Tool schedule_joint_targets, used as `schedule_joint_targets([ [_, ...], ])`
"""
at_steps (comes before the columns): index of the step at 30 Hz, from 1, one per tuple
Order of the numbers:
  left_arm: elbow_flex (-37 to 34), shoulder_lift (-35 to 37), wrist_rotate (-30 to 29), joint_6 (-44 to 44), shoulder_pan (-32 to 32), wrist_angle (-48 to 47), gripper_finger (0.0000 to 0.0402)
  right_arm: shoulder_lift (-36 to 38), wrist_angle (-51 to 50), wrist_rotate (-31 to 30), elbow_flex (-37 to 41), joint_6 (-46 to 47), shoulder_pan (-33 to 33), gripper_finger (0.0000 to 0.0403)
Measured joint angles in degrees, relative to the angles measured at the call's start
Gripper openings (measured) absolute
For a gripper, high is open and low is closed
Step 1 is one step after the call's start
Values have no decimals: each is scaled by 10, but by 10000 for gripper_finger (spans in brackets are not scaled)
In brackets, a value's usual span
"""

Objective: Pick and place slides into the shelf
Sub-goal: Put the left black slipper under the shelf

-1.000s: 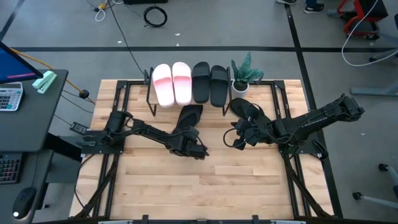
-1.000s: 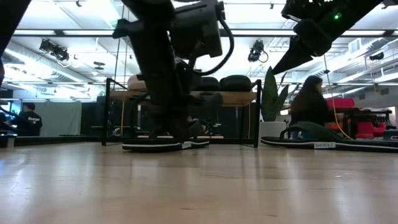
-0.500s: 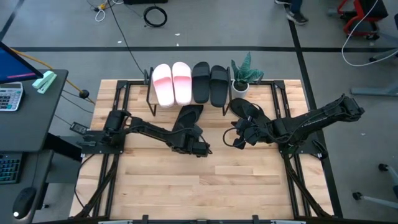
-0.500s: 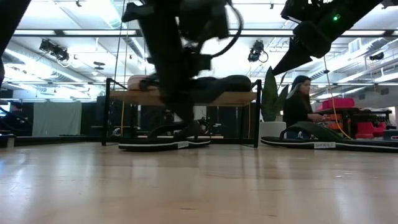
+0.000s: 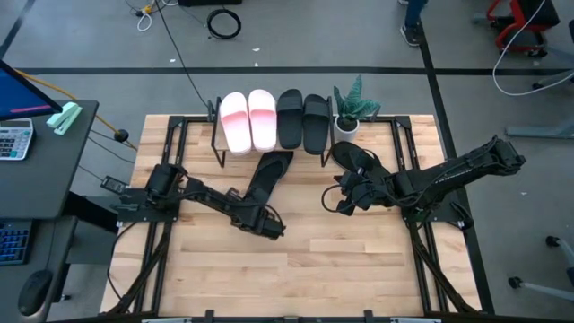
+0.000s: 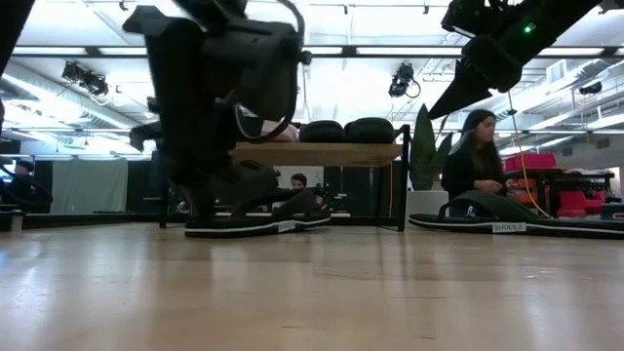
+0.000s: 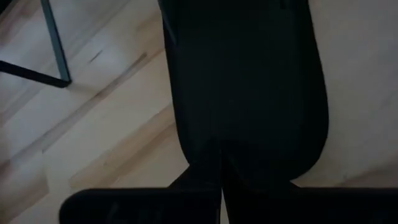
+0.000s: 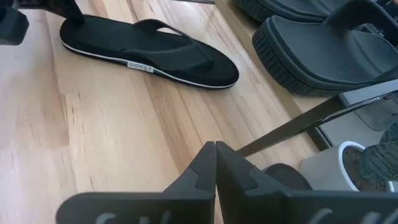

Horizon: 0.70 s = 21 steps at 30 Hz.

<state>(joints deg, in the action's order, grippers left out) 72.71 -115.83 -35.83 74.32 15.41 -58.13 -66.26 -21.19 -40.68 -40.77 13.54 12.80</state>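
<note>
Wood-plank tabletop [image 5: 359, 260]; grey floor [image 5: 99, 36], cables [image 5: 223, 21] beyond.

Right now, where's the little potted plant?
In the high view, the potted plant stands at the table's far edge, right of the black slides on the shelf.

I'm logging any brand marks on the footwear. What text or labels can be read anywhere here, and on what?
"SHOES": white label on the sole edge of the right flip-flop, low view; what follows is blurred.
Left flip-flop: white edge label, too blurred to read.
Calculator: keys too small to read.
</note>
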Motion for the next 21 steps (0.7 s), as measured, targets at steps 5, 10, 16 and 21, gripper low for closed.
schedule_joint_targets([
  [5,-16,2,-8,0,4,42,1,0,0,0,0,1,0,8],
  [10,-7,2,-5,0,4,74,1,0,0,0,0,4,0,8],
  [16,-3,1,-4,1,5,123,1,0,0,0,0,4,0,8],
  [21,-2,2,1,21,-6,145,2,0,0,0,0,4,0,8],
])
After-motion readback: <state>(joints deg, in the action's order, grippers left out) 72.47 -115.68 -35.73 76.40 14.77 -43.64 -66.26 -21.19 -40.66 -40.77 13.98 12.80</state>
